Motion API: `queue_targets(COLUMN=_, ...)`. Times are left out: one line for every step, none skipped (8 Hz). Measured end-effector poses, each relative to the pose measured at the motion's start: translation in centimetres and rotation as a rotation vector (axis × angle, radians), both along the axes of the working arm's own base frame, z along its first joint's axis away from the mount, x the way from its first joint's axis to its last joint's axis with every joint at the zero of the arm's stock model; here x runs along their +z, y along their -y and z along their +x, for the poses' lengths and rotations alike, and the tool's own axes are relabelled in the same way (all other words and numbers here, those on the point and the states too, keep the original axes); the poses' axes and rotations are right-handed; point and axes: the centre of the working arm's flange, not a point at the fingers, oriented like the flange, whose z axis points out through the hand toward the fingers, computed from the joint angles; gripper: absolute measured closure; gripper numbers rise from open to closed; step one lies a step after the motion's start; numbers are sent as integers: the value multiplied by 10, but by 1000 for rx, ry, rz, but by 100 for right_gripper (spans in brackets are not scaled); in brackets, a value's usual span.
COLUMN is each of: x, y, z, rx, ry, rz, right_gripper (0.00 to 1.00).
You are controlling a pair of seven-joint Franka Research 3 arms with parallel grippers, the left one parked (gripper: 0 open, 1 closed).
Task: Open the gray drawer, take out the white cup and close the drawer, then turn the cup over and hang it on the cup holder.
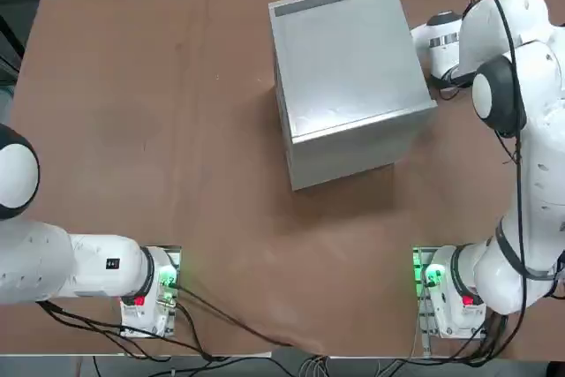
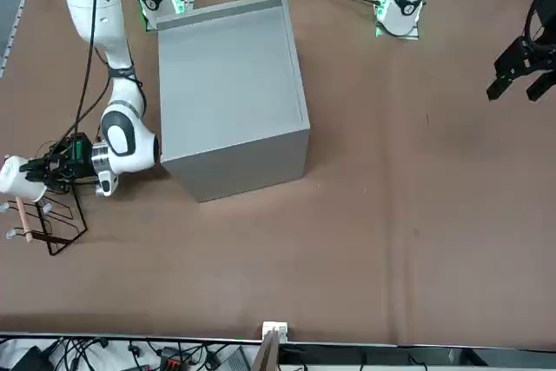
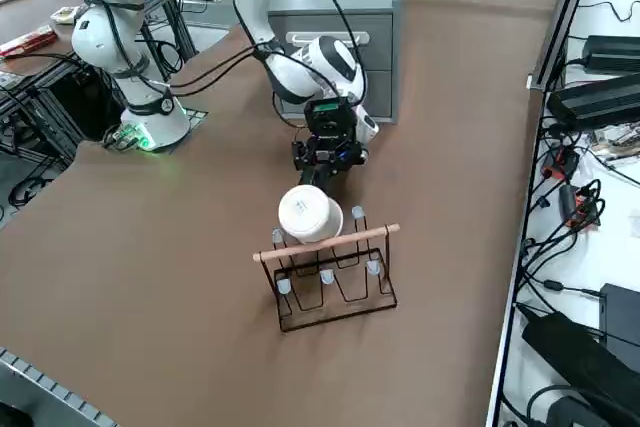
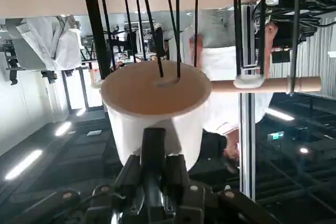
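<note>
One white cup (image 3: 309, 214), right hand (image 4: 154, 136) clamped on it, at cup holder (image 3: 325, 246) (its inside visible only from wrist)

No words or numbers can be read in any of the pictures. One lit green sign (image 4: 275, 136) shows in the right wrist view, hanging in the dark room far behind the table. It is too small and blurry for me to tell what is on it.

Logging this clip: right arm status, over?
Right gripper closed on small white round cup. Cup mouth-down, at dark wire rack with wooden bar. No obstruction seen.
</note>
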Motion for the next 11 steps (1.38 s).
queue_targets(x=-1, y=-1, z=0, rx=5, ry=1, rz=7, right_gripper=77)
queue_targets(x=-2, y=-2, z=1, rx=10, ry=0, rz=15, right_gripper=67)
queue_targets(x=-3, y=-2, z=1, rx=18, ry=-3, rz=26, right_gripper=60)
queue_targets(x=-4, y=-3, z=2, rx=24, ry=-4, rz=35, right_gripper=55)
queue_targets(x=-4, y=-4, z=3, rx=29, ry=-4, rz=44, right_gripper=39)
queue_targets(x=-1, y=-3, z=5, rx=32, ry=1, rz=54, right_gripper=21)
queue_targets(x=7, y=1, z=9, rx=32, ry=-1, rz=69, right_gripper=1)
queue_targets(x=27, y=10, z=15, rx=19, ry=-7, rz=106, right_gripper=0)
queue_targets(x=59, y=22, z=21, rx=-10, ry=-10, rz=190, right_gripper=0)
queue_targets(x=102, y=39, z=25, rx=-48, ry=-5, rz=306, right_gripper=0)
queue_targets(x=148, y=58, z=25, rx=-91, ry=3, rz=425, right_gripper=0)
